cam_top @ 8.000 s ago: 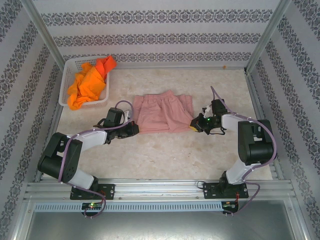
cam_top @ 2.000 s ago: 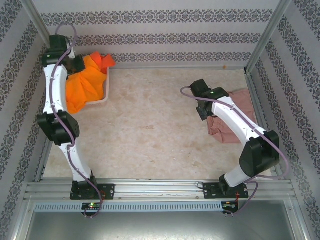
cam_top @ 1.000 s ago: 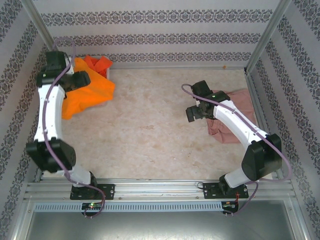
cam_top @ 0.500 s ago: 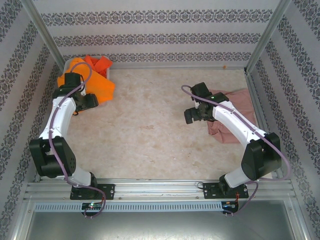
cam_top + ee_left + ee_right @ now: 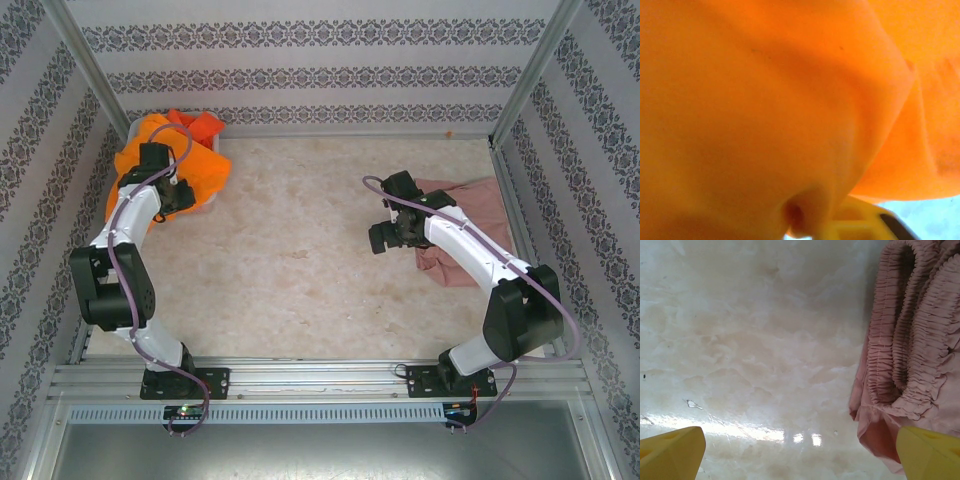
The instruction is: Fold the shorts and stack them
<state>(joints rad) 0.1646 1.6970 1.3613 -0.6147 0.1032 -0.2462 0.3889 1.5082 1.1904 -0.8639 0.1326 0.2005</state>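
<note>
Left arm reaches to the far left corner. Left gripper (image 5: 178, 197) sits at the near edge of the heap of orange shorts (image 5: 207, 172), against the cloth. Left wrist view: orange fabric lies right up at the lens in soft folds, with one yellow finger (image 5: 862, 226) poking out below it and a small pucker of cloth just beside that finger. The gripper is nearly shut and closing on the cloth.

Right gripper (image 5: 383, 238) hovers over bare surface (image 5: 290, 250) right of centre, jaws spread wide and nothing between them (the yellow fingertips (image 5: 670, 452) sit at the two bottom corners of the wrist view, marbled top between). Pink shorts (image 5: 482, 198) lie bunched on the surface by the right wall, just beside this gripper and partly under the forearm. Right wrist view shows their gathered elastic waistband (image 5: 900, 330) doubled over itself, wrinkled cloth below it
</note>
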